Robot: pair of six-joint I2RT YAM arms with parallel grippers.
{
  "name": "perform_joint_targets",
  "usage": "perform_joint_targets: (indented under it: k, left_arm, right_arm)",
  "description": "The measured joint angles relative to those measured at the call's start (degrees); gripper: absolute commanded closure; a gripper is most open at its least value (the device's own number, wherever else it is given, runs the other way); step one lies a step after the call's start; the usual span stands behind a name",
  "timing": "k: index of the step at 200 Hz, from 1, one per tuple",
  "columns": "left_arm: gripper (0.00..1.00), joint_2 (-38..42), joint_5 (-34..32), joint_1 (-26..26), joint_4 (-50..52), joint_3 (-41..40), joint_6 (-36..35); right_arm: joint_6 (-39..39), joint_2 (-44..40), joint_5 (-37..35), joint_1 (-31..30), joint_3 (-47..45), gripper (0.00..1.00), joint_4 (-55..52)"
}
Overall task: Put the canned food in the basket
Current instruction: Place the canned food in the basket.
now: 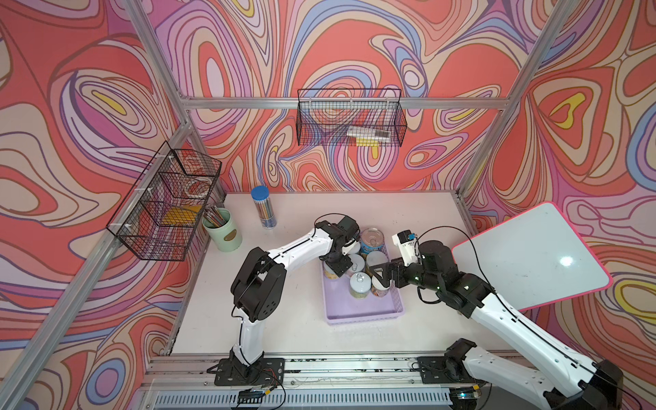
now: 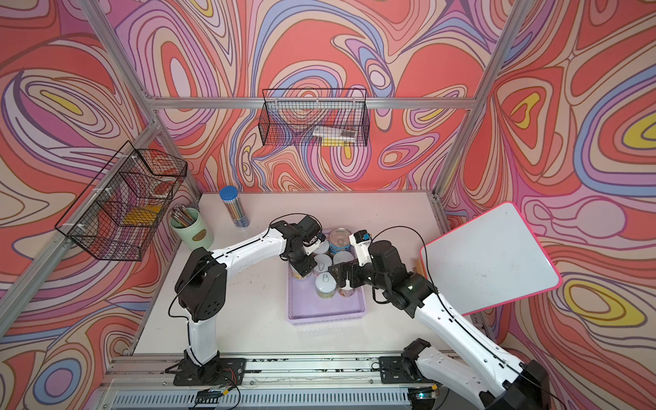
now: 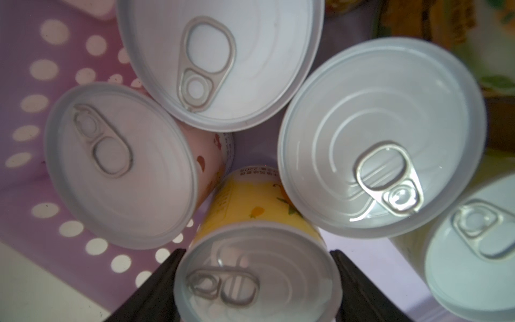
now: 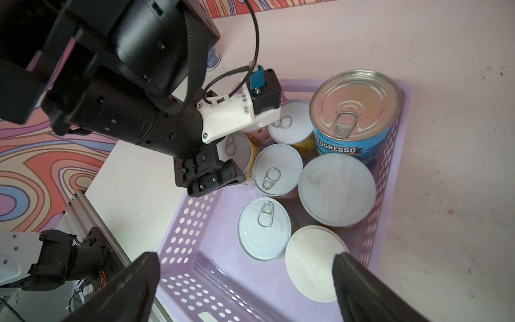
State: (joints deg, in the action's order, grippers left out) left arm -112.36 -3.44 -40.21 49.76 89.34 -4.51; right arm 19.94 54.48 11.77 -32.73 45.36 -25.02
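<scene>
Cans crowd the far half of the lilac basket [image 1: 362, 311], eight of them in the right wrist view, all upright. The basket itself sits near the middle of the white table [image 1: 284, 305], between the two arms. The big blue-labelled Progresso can [image 4: 354, 111] fills the basket's far right corner. Just beside it stands a frosted-lidded can [image 4: 337, 189]. Next along the right wall comes a white-lidded can [image 4: 315, 262], and a pull-tab can [image 4: 263, 228] stands closest to the basket's middle.

Over at the basket's left wall, the left gripper [image 1: 337, 266] is down among the tins. It is partly parted, with its black fingers [image 3: 156, 290] pressed on either side of a yellow-labelled can [image 3: 256, 267]. That can stands upright with its pull-tab up and a pink-labelled can [image 3: 119, 164] just beside it. Whether its base rests on the basket floor, I cannot tell.

On the other side, the right gripper [image 1: 381, 275] hangs above the right-hand cans with its jaws spread wide and nothing in them. In its wrist view the white-lidded can lies below, between the fingers.

At the table's left edge stands a pale green pencil cup [image 1: 223, 230]. A clear blue-capped pencil tube [image 1: 264, 207] stands nearer the far edge, and both are well apart from the basket.
</scene>
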Motion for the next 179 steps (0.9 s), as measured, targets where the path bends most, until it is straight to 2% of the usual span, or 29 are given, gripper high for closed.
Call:
perform_joint_targets:
  k: [17, 67, 108, 179]
  left_arm:
    - [0.33, -0.20, -0.79, -0.24, -0.07, 0.00, 0.04]
    - [0.16, -1.11, -2.27, -0.81, -0.42, 0.00, 0.90]
    - [0.11, -1.11, -4.39, -0.90, -1.16, 0.02, 1.55]
    - [0.12, -0.66, -4.72, -1.07, -1.79, -0.61, 2.25]
  right_arm:
    - [0.11, 0.00, 0.02, 0.00, 0.00, 0.02, 0.00]
    - [0.28, 0.04, 0.04, 0.00, 0.00, 0.02, 0.02]
    - [0.31, 0.28, 0.09, 0.00, 0.00, 0.02, 0.02]
    - [0.33, 0.52, 0.37, 0.02, 0.00, 0.02, 0.04]
